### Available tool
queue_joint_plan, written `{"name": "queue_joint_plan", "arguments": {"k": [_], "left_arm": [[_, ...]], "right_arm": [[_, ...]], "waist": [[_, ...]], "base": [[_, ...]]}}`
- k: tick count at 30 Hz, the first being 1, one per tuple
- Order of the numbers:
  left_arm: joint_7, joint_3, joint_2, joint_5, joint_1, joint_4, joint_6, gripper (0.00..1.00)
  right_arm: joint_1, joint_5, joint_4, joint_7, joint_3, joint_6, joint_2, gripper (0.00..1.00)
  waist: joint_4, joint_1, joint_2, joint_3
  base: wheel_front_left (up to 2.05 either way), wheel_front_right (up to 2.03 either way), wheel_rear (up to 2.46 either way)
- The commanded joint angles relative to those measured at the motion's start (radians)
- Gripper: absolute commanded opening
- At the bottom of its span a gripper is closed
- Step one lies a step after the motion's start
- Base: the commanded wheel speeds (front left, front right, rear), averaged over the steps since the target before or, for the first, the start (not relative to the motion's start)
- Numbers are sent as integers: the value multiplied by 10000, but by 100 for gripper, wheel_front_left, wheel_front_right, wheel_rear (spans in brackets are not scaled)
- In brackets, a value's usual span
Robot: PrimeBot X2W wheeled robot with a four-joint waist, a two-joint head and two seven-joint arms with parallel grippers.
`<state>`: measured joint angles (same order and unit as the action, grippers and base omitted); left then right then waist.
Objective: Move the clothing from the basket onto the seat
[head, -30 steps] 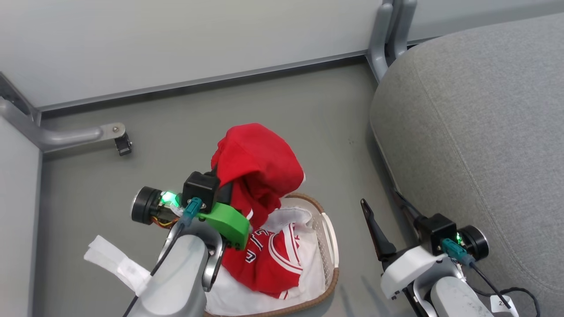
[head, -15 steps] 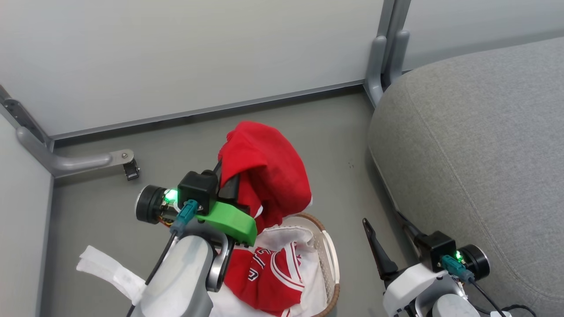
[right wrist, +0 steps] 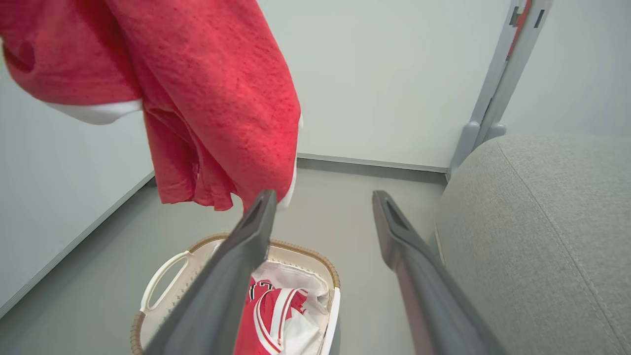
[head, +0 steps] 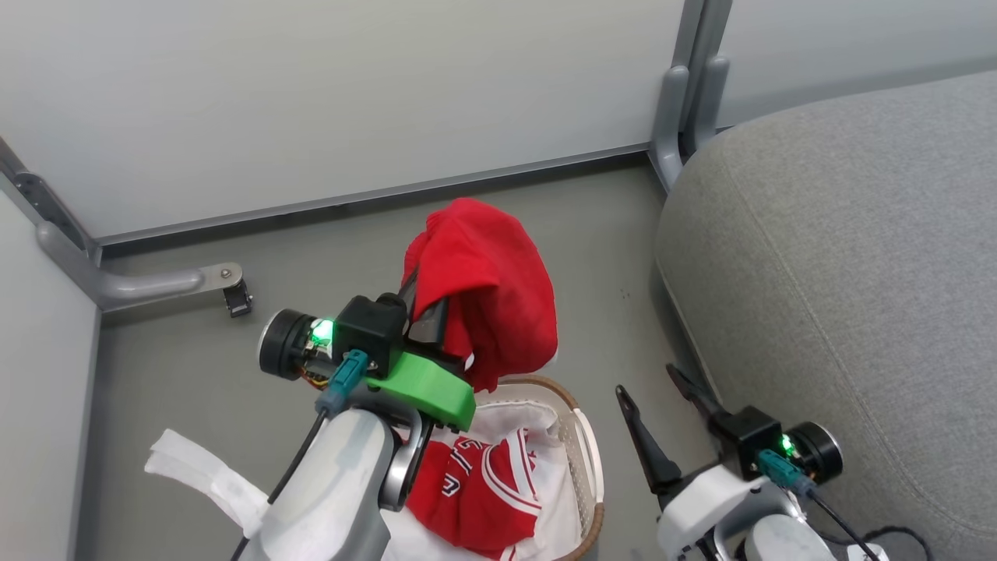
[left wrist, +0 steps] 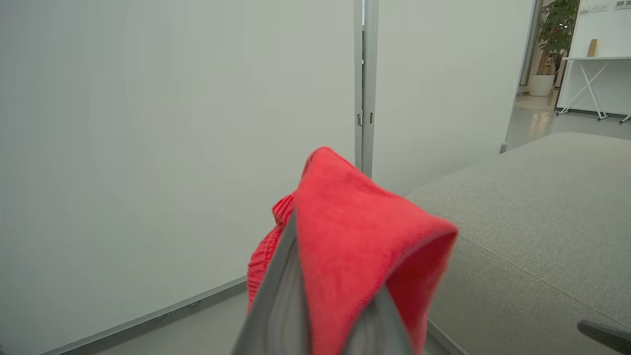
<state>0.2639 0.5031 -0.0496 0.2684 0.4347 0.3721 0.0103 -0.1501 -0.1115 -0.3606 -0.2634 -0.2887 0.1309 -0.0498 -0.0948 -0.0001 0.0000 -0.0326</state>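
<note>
Now one red top (head: 494,288) clamped in left end effector (head: 427,308), one jersey (head: 475,491) in basket (head: 597,467); right end effector (head: 646,380) spread.

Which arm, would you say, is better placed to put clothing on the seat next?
Left: the left gripper is shut on a red garment above the basket; the right gripper is open, empty.

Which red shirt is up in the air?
The plain red shirt, pinched in the left gripper, hanging above the basket. The striped jersey with letters lies inside the basket.
</note>
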Motion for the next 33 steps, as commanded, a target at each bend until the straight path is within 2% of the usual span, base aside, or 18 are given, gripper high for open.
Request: {"name": "queue_joint_plan", "arguments": {"k": [1,6,14,28,33], "left_arm": [[8,36,-31,-41,161,-43,61,0],[8,192,-28,109,270,-59,49,0],[9,469,-29,308,378,3,37,0],[9,1077,-26,718,393,45,37,0],[9,1446,-27,908,435,16,38,0]], "right_arm": [[-275,107,102,-18,-211,-3,-37,100],[-1013,231,56,-18,-1160,-5,-40,100],[-2375,295,-897,-18,-2168,-5,-41,100],[-3604,171,-1871,-18,-3281,-5,-38,100],[-3883,37,-2166,-18,-3375,-5,-38,100]], "waist": [[60,1,0,-48],[226,1,0,-166],[583,1,0,-243],[1139,1,0,-270],[1325,1,0,-210]], "base": [[0,0,0],[0,0,0],[0,0,0],[0,0,0],[0,0,0]]}}
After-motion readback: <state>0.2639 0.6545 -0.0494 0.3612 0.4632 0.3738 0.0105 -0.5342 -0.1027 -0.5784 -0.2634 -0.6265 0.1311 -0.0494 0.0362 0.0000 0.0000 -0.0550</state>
